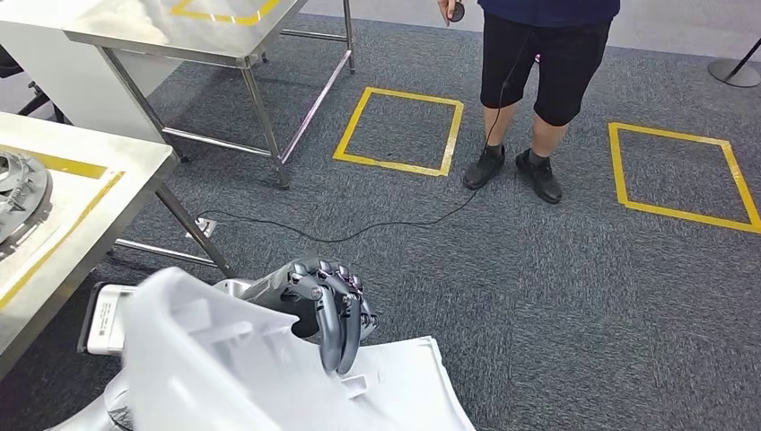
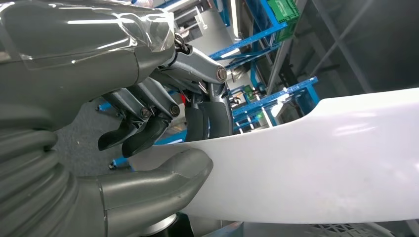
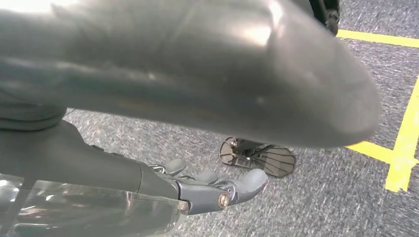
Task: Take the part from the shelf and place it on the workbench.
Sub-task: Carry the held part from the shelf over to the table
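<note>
Head view: your left hand (image 1: 328, 310) curls over one white part (image 1: 224, 368), carrying it; one workbench (image 1: 81, 193) stands near left, so next swing over and lower it there. Left wrist view: thumb and fingers (image 2: 148, 133) pinch the part's edge. Right wrist view: right hand (image 3: 207, 190) holds nothing, fingers loosely apart.

grey carpet floor (image 1: 538, 296) has yellow tape squares (image 1: 399, 130) and a black cable (image 1: 359, 232) on it. steel workbench (image 1: 108, 193) at left edge carries a round metal part (image 1: 18, 193); second steel table (image 1: 179, 31) upper left.
</note>
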Available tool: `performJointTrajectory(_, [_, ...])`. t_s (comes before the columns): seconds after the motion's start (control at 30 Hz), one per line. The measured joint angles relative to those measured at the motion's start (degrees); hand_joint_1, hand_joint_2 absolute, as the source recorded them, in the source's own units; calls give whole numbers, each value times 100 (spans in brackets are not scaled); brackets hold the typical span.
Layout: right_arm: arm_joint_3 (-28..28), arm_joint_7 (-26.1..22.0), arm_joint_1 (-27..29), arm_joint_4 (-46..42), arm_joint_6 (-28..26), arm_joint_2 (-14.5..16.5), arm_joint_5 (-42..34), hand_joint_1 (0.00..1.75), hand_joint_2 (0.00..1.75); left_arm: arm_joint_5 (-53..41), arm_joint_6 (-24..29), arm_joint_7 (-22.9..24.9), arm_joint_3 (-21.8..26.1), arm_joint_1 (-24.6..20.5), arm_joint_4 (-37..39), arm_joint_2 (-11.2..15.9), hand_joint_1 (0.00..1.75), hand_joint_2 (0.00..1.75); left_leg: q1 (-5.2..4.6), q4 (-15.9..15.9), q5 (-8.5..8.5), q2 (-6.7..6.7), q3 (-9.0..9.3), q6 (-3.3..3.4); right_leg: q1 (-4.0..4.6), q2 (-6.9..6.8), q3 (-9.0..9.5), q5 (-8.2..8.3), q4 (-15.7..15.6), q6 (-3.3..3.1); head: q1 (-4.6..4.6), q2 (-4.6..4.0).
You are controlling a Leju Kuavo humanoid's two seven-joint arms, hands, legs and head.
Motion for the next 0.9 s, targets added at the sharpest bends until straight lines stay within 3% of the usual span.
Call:
performJointTrajectory(0.07, [0,0,15,-5,0,-1,2,0,0,1,0,0,-1,1,0,-1,171,175,9,804,-377,247,-391,-30,36,-100,15,-23,0,-41,-15,1])
performJointTrajectory(0.13, [1,0,26,-9,0,-1,3,0,0,0,0,0,-3,10,1,3,171,175,18,1390,-548,317,-711,-26,69,-224,22,-42,1,-64,-14,0])
performJointTrajectory(0.17, [1,0,27,-11,0,0,3,0,0,-1,0,0,-3,13,1,5,171,175,16,1356,-471,329,-710,-11,83,-286,31,-51,1,-74,-14,0])
performJointTrajectory(0.2, [1,0,24,-16,0,2,3,0,0,-1,0,0,-3,13,0,5,171,175,6,1082,-302,358,-581,17,95,-346,49,-64,1,-81,-14,-1])
performJointTrajectory(0.27, [1,0,19,-30,0,10,4,0,0,-1,0,0,0,5,-1,0,171,175,-66,223,53,602,-132,112,122,-459,97,-97,0,-76,-12,0])
performJointTrajectory(0.33, [0,2,17,-41,-1,16,10,0,0,1,0,0,2,-8,-2,-13,171,175,-148,-275,173,800,121,188,146,-566,125,-130,-2,-44,-11,1])
performJointTrajectory(0.37, [0,5,16,-46,-3,16,23,0,0,2,0,1,2,-12,-2,-15,171,175,-172,-317,154,793,127,204,153,-627,134,-142,-9,-21,-12,1])
performJointTrajectory(0.43, [1,31,8,-82,-33,-3,70,0,0,7,4,4,7,-10,-12,-14,171,175,-159,-384,195,638,160,239,152,-705,163,-170,-11,24,-15,1])
performJointTrajectory(0.5, [1,74,24,-158,-98,-42,126,0,0,25,15,10,10,-16,-31,-25,171,175,-111,-478,262,490,244,288,137,-469,71,-307,239,33,-2,0])
performJointTrajectory(0.57, [1,113,57,-218,-157,-80,155,0,0,43,24,20,4,-17,-40,-45,171,175,-84,-509,294,335,281,317,114,-139,-271,-582,929,11,24,0])
performJointTrajectory(0.63, [4,134,82,-253,-189,-108,159,0,0,45,26,35,-5,6,-39,-53,171,175,-81,-506,294,154,280,319,95,-45,-645,-765,1574,39,40,0])
performJointTrajectory(0.67, [5,138,90,-269,-198,-120,161,0,0,45,26,41,-8,16,-39,-52,171,175,-77,-502,291,61,284,315,80,-37,-716,-731,1628,86,41,1])
performJointTrajectory(0.7, [6,141,92,-287,-202,-130,162,0,0,46,26,44,-9,22,-39,-52,171,175,-70,-493,284,-31,292,305,60,-28,-662,-593,1424,153,43,1])
performJointTrajectory(0.77, [7,144,92,-322,-212,-149,161,0,0,49,26,45,-12,26,-39,-54,171,175,-51,-447,250,-195,293,254,5,115,-336,-198,618,282,45,1])
performJointTrajectory(0.8, [7,153,96,-344,-226,-158,150,0,0,53,26,46,-14,27,-38,-54,171,175,-52,-407,226,-266,279,219,-15,215,-187,-51,271,296,54,1])
performJointTrajectory(0.87, [7,183,91,-410,-289,-182,120,0,0,58,29,46,-20,35,-36,-56,171,175,-53,-361,201,-380,227,158,-10,327,-74,41,32,224,69,1])
performJointTrajectory(0.9, [7,198,83,-458,-336,-204,107,0,0,55,32,40,-19,39,-34,-53,171,175,-51,-356,202,-430,207,136,4,290,-68,44,20,173,72,1])
